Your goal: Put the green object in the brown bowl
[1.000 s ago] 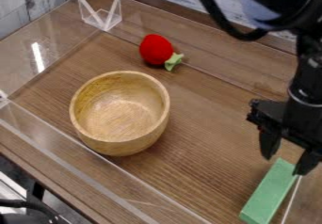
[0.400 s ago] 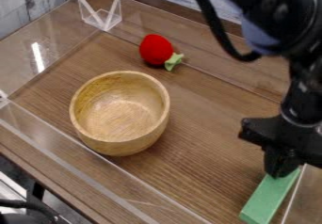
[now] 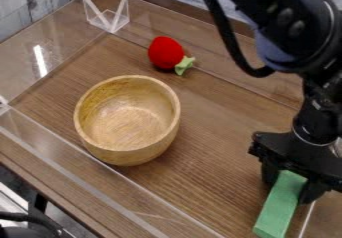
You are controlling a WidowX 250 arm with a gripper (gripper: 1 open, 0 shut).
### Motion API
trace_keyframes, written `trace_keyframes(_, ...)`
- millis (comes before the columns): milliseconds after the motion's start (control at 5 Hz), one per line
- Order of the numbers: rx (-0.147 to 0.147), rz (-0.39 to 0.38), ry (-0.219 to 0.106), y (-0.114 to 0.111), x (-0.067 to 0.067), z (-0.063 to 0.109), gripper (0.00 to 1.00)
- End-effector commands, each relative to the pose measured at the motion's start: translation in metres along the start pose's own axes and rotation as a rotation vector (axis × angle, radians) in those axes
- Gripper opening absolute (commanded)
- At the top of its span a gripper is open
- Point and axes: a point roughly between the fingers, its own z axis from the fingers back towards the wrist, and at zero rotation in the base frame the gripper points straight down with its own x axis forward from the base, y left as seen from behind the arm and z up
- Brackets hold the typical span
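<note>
The green block (image 3: 277,208) lies flat on the tabletop (image 3: 187,187), near the lower right of the view, well apart from the brown bowl (image 3: 127,120). The claw (image 3: 283,174) is low over the upper end of the block, with its fingers on the two sides of that end. They stand some way apart, about as wide as the block. Whether they already press on it, I cannot tell, so I cannot say that it is held.

To do this step well, I think the arm should first be low enough that the fingers reach well down the sides, and not only the top edges. Then it should close evenly, so that the block does not turn. The hold is near one end, and the long free part may hang down when lifted; a grip nearer to the middle would be steadier. The lift should be straight and slow, high enough that this free end passes over the thick rim of the bowl without hitting it.
</note>
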Motion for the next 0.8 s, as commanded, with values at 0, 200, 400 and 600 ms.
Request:
trace_keyframes(0, -0.031, 0.007, -0.071, -0.005, 0.006, 0.020, 0.00)
trace_keyframes(200, -0.039, 0.017, -0.110, -0.006, 0.007, 0.029, 0.00)
trace_keyframes(400, -0.062, -0.010, -0.137, -0.007, 0.010, 0.047, 0.00)
trace_keyframes(600, -0.078, -0.045, -0.150, -0.006, 0.011, 0.046, 0.00)
